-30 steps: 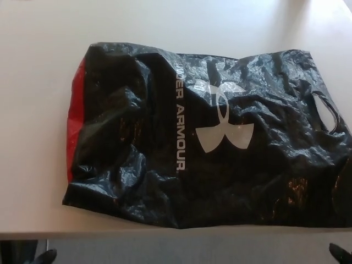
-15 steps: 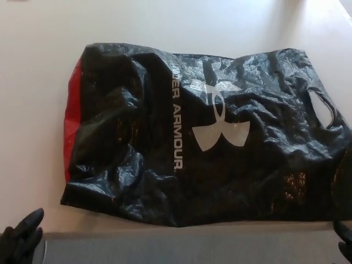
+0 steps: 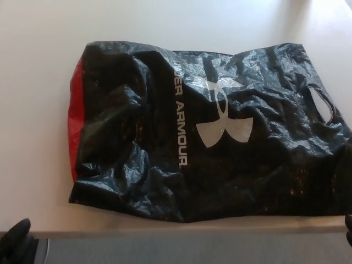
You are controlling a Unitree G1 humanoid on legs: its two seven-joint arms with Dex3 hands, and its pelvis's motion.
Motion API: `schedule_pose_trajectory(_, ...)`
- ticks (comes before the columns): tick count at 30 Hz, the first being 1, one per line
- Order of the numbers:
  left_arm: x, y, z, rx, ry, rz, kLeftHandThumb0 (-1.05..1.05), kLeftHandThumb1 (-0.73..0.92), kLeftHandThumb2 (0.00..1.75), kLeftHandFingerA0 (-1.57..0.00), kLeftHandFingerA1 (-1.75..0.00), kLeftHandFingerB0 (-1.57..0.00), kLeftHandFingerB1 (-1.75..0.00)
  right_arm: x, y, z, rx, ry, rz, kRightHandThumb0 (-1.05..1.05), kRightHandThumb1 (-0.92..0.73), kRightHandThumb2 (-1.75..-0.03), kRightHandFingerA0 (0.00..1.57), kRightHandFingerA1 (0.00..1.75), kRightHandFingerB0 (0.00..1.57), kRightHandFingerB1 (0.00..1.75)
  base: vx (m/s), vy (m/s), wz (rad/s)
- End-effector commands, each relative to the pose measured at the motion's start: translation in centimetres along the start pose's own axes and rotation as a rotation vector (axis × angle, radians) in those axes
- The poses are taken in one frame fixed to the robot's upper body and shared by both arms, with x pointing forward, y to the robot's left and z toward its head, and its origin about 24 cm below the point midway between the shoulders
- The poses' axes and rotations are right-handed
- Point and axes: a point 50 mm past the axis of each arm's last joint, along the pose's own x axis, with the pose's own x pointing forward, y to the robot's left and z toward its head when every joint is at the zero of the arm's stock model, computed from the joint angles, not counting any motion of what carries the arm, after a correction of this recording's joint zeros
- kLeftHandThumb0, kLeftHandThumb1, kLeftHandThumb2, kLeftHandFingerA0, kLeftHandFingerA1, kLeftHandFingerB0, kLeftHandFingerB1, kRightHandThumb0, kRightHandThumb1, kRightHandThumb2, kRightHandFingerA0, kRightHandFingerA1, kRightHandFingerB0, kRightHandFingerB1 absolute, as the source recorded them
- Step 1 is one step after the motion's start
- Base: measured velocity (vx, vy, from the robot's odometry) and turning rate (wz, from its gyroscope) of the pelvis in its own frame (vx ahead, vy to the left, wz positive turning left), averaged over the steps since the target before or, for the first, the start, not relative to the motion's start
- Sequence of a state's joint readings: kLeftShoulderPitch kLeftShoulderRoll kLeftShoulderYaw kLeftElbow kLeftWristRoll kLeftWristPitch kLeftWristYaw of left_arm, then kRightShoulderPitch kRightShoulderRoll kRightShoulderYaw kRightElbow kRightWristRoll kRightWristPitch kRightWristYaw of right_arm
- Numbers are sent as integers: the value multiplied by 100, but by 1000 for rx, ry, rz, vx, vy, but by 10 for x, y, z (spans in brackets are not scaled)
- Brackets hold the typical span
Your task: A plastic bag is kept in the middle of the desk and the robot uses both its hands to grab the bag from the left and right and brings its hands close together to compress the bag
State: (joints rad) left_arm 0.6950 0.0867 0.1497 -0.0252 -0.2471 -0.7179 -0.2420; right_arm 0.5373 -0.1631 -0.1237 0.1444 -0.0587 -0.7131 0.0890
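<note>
Bag (image 3: 209, 132) lies crumpled on desk (image 3: 38, 110); both hands' grip cannot be told, perhaps empty

Pale cream desk (image 3: 165, 22) under soft light; grey floor (image 3: 192, 250) below its front edge

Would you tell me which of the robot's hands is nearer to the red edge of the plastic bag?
Left. The left hand's fingertip reaches over the desk edge, under the bag's red edge; the right hand barely shows at the far right corner, across the whole plastic bag.
</note>
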Motion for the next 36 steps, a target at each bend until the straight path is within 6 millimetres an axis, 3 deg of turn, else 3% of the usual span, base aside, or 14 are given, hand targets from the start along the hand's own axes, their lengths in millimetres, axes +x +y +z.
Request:
schedule_pose_trajectory(1,-13,12,32,-105,-284,50,-73,65,96,-10,-44,-6,-36,-12,-21,43,63,-275,-95,-73,-75,-109,0,23,6,24,0,0,0)
schedule_pose_trajectory(5,-11,13,47,-64,-366,45,-36,54,110,-1,-49,0,-48,-16,-27,53,39,-321,-110,-73,-74,-108,0,20,0,21,0,0,0)
schedule_pose_trajectory(6,-8,14,51,-65,-397,59,-37,51,109,-1,-49,0,-48,-16,-28,56,37,-331,-114,-70,-91,-66,0,15,0,19,0,0,0)
schedule_pose_trajectory(9,12,25,68,-36,-510,90,-37,54,111,-2,-50,0,-49,-7,-29,66,59,-410,-145,-70,-88,-66,0,15,0,19,0,0,0)
schedule_pose_trajectory(10,22,30,75,-12,-548,101,-37,53,111,-2,-50,0,-49,-1,-32,70,44,-449,-175,-78,-73,-107,0,18,0,19,0,0,0)
schedule_pose_trajectory(14,51,49,103,66,-659,135,-79,65,106,-18,-54,0,-40,19,-45,86,-13,-536,-268,-86,-74,-108,0,19,0,15,0,0,0)
schedule_pose_trajectory(15,60,54,111,89,-690,151,-37,52,111,-3,-51,0,-49,26,-49,91,-35,-550,-286,-86,-71,-107,0,19,0,15,0,0,0)
schedule_pose_trajectory(19,92,73,144,163,-808,213,-37,53,112,-3,-50,0,-49,52,-69,113,-146,-609,-358,-76,-61,-86,0,17,0,13,0,0,0)
schedule_pose_trajectory(20,106,82,158,215,-830,231,-75,91,67,-21,-41,-15,-31,65,-77,121,-184,-610,-393,-76,-74,-63,0,13,0,11,0,0,0)
schedule_pose_trajectory(24,135,99,184,279,-843,309,-75,91,67,-24,-46,-18,-35,94,-96,140,-269,-569,-452,-96,-67,-98,0,3,0,0,0,0,0)
schedule_pose_trajectory(29,171,114,196,256,-766,345,-77,92,71,-20,-50,-17,-34,131,-111,153,-265,-468,-483,-92,-75,-67,0,0,0,0,0,0,0)
schedule_pose_trajectory(32,195,122,196,314,-657,358,-80,92,73,-16,-47,-17,-35,161,-120,168,-295,-470,-519,-100,-58,-101,0,10,0,0,0,0,0)
schedule_pose_trajectory(33,200,123,196,328,-639,361,-81,92,73,-15,-45,-17,-35,167,-121,172,-279,-466,-500,-96,-70,-63,0,0,0,0,0,0,0)
schedule_pose_trajectory(36,217,123,192,336,-565,343,-88,92,81,-11,-41,-15,-34,187,-126,181,-270,-438,-471,-100,-70,-62,0,0,0,0,0,0,0)
